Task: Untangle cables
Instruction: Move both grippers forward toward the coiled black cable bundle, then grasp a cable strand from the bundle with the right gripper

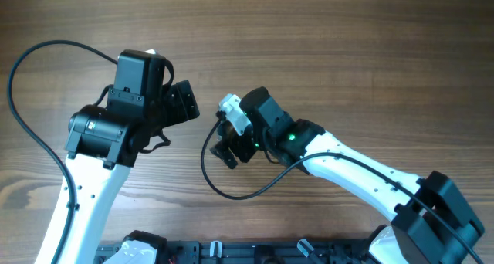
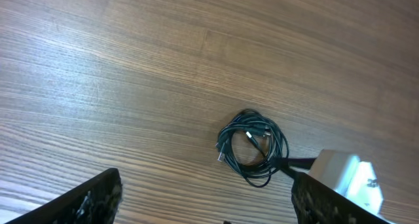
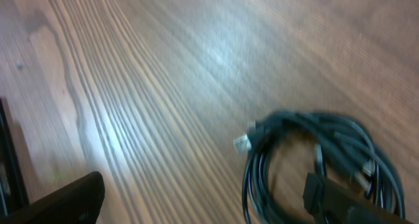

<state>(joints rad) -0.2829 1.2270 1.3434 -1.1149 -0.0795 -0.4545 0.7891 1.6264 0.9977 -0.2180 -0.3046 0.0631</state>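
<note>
Risk flagged: 1 coiled cable bundle (image 2: pixel 256 133), lying on the wood surface (image 2: pixel 131 67) partly under a finger of the right claw (image 3: pixel 203 194), could be lifted whole and cinched tighter if several loops are pinched together; both of the 2 claws, left claw (image 2: pixel 204 188) included, are spread wide and empty; strand count cannot be told.

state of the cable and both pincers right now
cable bundle: coiled and tangled, lying on the table, not gripped
left pincer: open, holding nothing
right pincer: open, one finger overlaps the coil in its wrist view, nothing clamped
</note>
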